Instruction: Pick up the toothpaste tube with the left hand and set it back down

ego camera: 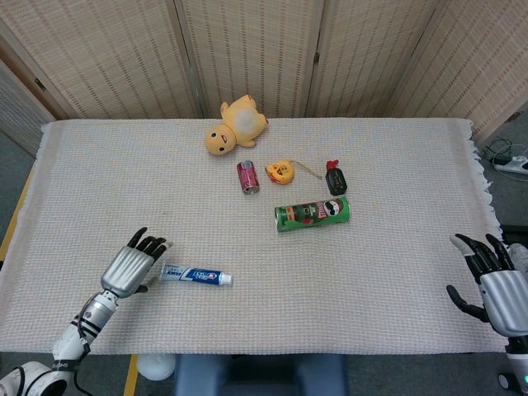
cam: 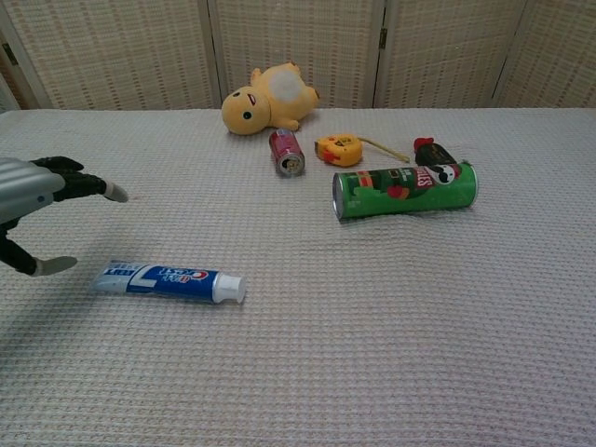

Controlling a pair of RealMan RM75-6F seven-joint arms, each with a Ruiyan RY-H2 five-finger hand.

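1. Head view, fingers: the fingers (ego camera: 149,244) of the left hand (ego camera: 130,269) are spread and hold nothing, tips just beside the crimped end of the toothpaste tube (ego camera: 196,275). The right hand (ego camera: 495,280) is likewise empty, fingers apart, at the table's right edge.
2. Head view, objects: the tube lies flat on the woven cloth (ego camera: 396,165), white cap to the right, well apart from a green Pringles can (ego camera: 313,214) on its side. Further back are a red drink can (ego camera: 247,176), a yellow tape measure (ego camera: 280,172), a black-and-red object (ego camera: 334,177) and a yellow plush toy (ego camera: 234,126).
3. Chest view: left hand (cam: 33,200) above the tube's (cam: 168,280) flat end — thumb and fingers parted, not touching it. The tube's blue label reads Crest; the can (cam: 405,190) shows the Pringles mascot.
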